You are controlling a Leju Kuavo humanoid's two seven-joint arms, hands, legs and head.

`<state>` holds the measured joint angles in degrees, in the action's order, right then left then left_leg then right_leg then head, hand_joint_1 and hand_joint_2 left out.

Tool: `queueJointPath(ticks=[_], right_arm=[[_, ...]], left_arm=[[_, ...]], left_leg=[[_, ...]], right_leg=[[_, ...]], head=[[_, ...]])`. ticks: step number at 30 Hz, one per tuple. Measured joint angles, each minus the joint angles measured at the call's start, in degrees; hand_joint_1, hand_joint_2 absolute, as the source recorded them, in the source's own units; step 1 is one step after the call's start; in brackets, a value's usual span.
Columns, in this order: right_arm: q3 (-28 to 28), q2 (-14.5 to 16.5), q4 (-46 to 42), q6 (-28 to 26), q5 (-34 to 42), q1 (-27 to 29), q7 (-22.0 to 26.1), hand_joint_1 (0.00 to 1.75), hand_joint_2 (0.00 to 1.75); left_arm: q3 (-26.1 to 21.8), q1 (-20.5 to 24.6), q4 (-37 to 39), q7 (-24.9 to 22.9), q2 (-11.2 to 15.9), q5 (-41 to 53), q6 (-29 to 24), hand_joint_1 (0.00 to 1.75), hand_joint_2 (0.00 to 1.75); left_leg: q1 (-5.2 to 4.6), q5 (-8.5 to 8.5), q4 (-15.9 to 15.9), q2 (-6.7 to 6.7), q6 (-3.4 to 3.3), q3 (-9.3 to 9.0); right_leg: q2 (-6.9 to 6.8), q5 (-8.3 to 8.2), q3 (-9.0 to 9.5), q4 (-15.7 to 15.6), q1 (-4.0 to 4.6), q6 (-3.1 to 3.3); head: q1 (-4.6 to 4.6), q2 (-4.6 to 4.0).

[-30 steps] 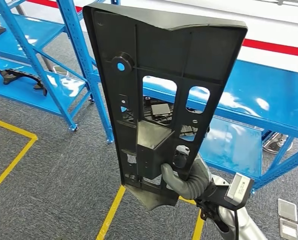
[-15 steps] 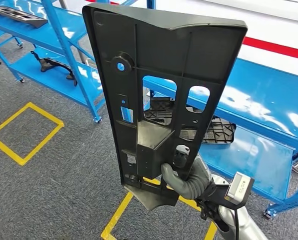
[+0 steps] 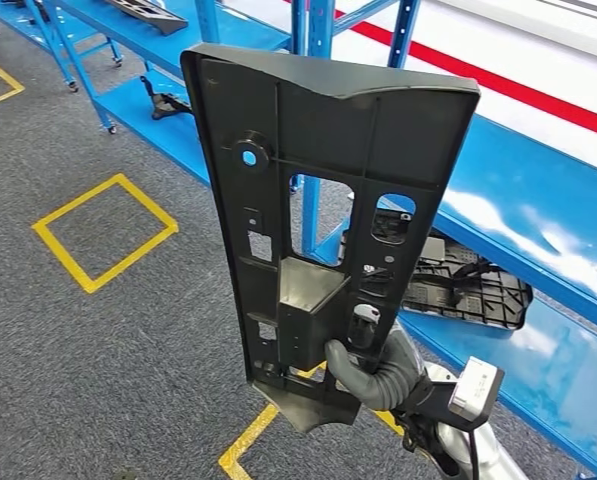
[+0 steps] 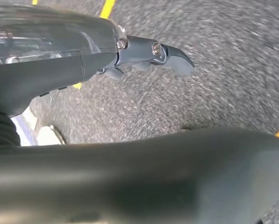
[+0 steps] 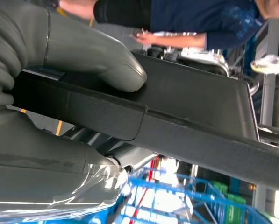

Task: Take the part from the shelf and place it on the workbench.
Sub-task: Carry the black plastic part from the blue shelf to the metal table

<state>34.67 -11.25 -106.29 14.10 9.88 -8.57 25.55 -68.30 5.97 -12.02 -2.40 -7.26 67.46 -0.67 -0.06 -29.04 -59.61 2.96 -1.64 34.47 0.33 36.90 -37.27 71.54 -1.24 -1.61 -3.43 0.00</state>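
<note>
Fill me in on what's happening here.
The robot's right hand grips a large black ribbed plastic panel by its lower end and holds it upright in front of the robot. Blue metal shelves stand beyond it, with another black part on a lower shelf. The left hand holds nothing, above grey carpet.

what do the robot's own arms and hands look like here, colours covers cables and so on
The right hand has a grey ribbed cover at the wrist and a thick grey thumb. Behind it sit a small white box and a black cable on the silver right arm. The left hand has dark grey fingers with metal screws under a clear glossy cover.
</note>
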Motion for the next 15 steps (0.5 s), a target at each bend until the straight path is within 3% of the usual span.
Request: queueJointPath(ticks=[2,3,4,6,7,9,10,12,13,14,15], right_arm=[[0.0,0.0,0.1,0.3,-0.2,0.3,0.1,1.75,1.75],[0.0,0.0,0.1,0.5,-0.3,0.4,0.2,1.75,1.75],[0.0,-0.1,0.2,0.7,-0.4,0.5,0.3,1.75,1.75],[-0.1,0.0,0.2,0.8,-0.5,0.6,0.4,1.75,1.75],[-0.1,0.0,0.2,0.8,-0.5,0.5,0.5,1.75,1.75],[-0.1,0.2,0.1,0.9,-0.5,0.4,0.5,1.75,1.75],[-0.2,0.2,0.0,0.9,-0.5,0.5,0.6,1.75,1.75],[-0.2,0.2,0.0,0.9,-0.5,0.5,0.6,1.75,1.75],[-0.2,0.2,0.0,1.0,-0.5,0.6,0.6,1.75,1.75],[-0.2,0.2,0.0,1.0,-0.5,0.6,0.6,1.75,1.75],[-0.2,0.2,-0.1,1.0,-0.6,0.6,0.6,1.75,1.75]], left_arm=[[0.0,0.0,0.0,-0.1,0.0,0.0,0.0,0.00,1.75],[0.0,0.1,0.0,-0.2,0.0,0.0,-0.1,0.00,1.75],[0.0,0.1,0.0,-0.2,0.0,0.0,-0.1,0.00,1.75],[0.0,-0.1,0.0,-0.2,0.0,0.1,-0.1,0.00,1.75],[0.0,-0.3,0.0,-0.2,0.0,0.1,-0.1,0.00,1.75],[0.0,-0.2,0.0,-0.1,0.1,0.3,-0.1,0.00,1.75],[0.0,-0.1,0.0,-0.1,0.0,0.4,-0.1,0.00,1.75],[0.0,0.1,0.0,0.0,0.0,0.4,-0.1,0.00,1.75],[0.0,0.0,0.0,0.0,0.0,0.4,-0.1,0.00,1.75],[0.0,0.0,0.0,0.0,0.0,0.4,-0.1,0.00,1.75],[0.0,-0.1,0.0,0.0,0.0,0.4,-0.1,0.00,1.75]], left_leg=[[-0.03,-0.27,-0.3,1.62,0.36,-0.10],[-0.05,-0.37,-0.5,2.32,0.59,0.03],[-0.02,-0.40,-0.6,2.94,0.81,0.22],[0.14,-0.32,-0.6,4.02,1.19,0.49],[0.11,-0.50,-0.9,3.58,1.41,0.60],[0.03,-2.23,-3.7,0.94,1.97,1.93],[0.05,-3.77,-6.8,-0.73,2.30,3.43],[0.37,-6.53,-13.9,-2.12,2.79,7.06],[0.49,-6.78,-15.8,-2.32,2.90,8.08],[0.57,-6.00,-15.7,-2.49,2.90,8.05],[0.57,-4.28,-13.2,-2.80,2.79,6.89]], right_leg=[[2.26,-4.19,2.61,-7.3,-0.30,0.07],[3.30,-5.09,3.45,-9.6,-0.41,0.16],[3.94,-5.18,3.82,-10.6,-0.42,0.34],[3.24,-5.05,4.00,-10.7,-0.32,0.80],[2.61,-5.05,4.14,-10.8,-0.34,1.10],[1.11,-4.95,4.43,-10.9,-0.49,1.73],[0.28,-4.81,4.55,-10.9,-0.44,1.97],[-1.44,-4.51,4.76,-10.9,-0.36,2.20],[-2.25,-4.34,4.91,-10.9,-0.35,2.20],[-2.99,-4.16,5.12,-10.9,-0.35,2.16],[-3.71,-3.94,5.42,-10.9,-0.35,2.07]], head=[[0.00,0.00],[-0.01,0.00],[-0.02,0.00],[-0.05,0.00],[-0.06,0.00],[-0.09,0.00],[-0.10,0.00],[-0.11,0.00],[-0.11,0.00],[-0.11,0.00],[-0.11,0.00]])
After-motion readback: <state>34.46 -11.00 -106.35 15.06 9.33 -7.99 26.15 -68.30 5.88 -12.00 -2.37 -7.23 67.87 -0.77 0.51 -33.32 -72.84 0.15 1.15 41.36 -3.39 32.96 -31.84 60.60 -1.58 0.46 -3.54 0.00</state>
